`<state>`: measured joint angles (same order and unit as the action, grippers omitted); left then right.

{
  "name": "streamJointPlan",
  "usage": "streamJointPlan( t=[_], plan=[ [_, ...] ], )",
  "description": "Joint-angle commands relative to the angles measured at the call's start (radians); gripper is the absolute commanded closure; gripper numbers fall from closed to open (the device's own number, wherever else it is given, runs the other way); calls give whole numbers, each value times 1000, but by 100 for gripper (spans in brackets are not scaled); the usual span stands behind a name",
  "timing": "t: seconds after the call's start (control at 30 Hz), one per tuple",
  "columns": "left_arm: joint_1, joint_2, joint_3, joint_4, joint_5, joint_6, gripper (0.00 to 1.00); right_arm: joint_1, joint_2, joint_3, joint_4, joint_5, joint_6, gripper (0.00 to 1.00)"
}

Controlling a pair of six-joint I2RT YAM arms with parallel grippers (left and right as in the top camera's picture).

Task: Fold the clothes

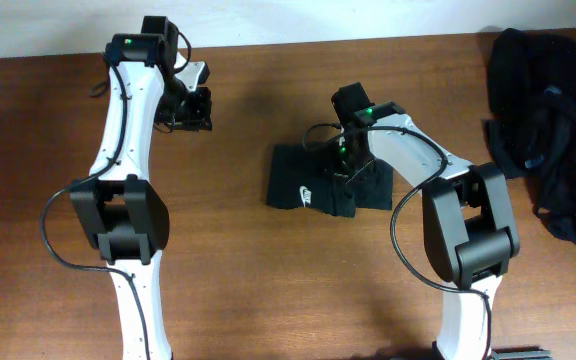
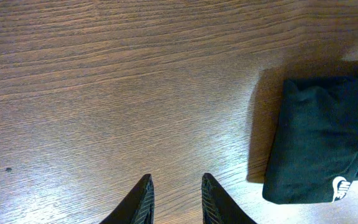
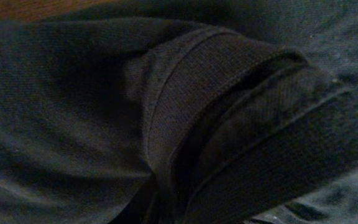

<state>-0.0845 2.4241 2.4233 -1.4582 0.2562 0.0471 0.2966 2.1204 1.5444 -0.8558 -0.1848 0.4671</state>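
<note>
**Overhead view.** A folded black garment [image 1: 303, 185], marked with a small white logo [image 1: 306, 195], was seen lying near the middle of the brown wooden bench [image 1: 268, 290]. A loose heap of black clothes [image 1: 548, 120] was seen at the bench's far right edge, well apart from the folded piece. The right arm [image 1: 408, 150] was reached over the folded garment, and the right jaws were lowered onto its upper right part. The left arm [image 1: 128, 150] was extended over bare wood, with the left jaws held well apart from the garment.

**Left wrist view.** The two dark, ribbed fingertips [image 2: 143, 202] were shown above the wood grain with a narrow gap between them and nothing held. The folded garment [image 2: 316, 143] was seen at the right edge, its logo [image 2: 340, 186] at the lower corner.

**Right wrist view.** The frame was filled with dark fabric [image 3: 55, 124] seen at very close range. A stitched hem band [image 3: 191, 106] was folded over in layers across the middle. Whether the right jaws were closed on the cloth could not be told.
</note>
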Motion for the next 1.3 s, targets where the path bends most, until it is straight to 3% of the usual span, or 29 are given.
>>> streamJointPlan(
  t=[0.0,0.2,0.37,0.9,1.27],
  plan=[
    [0,6,-1,-1,10,-6,74,6,7,-3,-16,6,-2,80],
    [0,6,-1,3,10,-6,73,5,-37,66,-82,6,-3,81],
    [0,6,-1,2,10,-6,74,5,-64,145,-133,6,-10,96],
    [0,6,-1,-3,10,-6,73,1,-72,229,-251,25,-24,96],
    [0,6,-1,-6,10,-6,73,-82,-72,229,-335,51,-24,96]
  ],
)
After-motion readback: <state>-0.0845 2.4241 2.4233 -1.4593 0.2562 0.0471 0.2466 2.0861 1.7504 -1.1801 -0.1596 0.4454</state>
